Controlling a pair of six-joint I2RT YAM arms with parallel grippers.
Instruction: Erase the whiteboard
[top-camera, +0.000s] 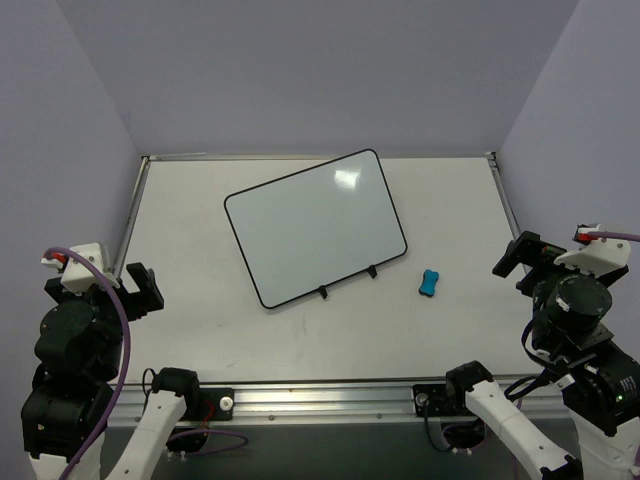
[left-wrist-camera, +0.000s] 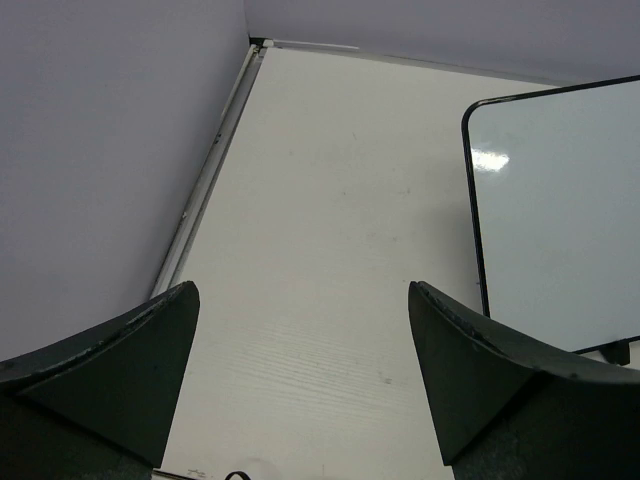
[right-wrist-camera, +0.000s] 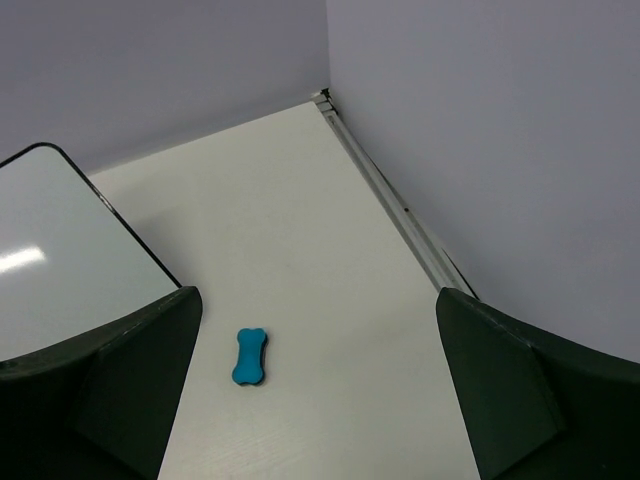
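The whiteboard (top-camera: 315, 228) lies flat in the middle of the table, turned at an angle, its white face blank, with two black clips on its near long edge. Part of it shows in the left wrist view (left-wrist-camera: 560, 210) and the right wrist view (right-wrist-camera: 55, 250). A small blue bone-shaped eraser (top-camera: 429, 283) lies on the table to the right of the board; it also shows in the right wrist view (right-wrist-camera: 249, 358). My left gripper (top-camera: 143, 289) is open and empty at the near left. My right gripper (top-camera: 517, 260) is open and empty at the near right, right of the eraser.
Grey walls close in the table on the left, back and right, with metal rails (top-camera: 130, 215) along the table's edges. An aluminium rail (top-camera: 330, 395) runs along the near edge between the arm bases.
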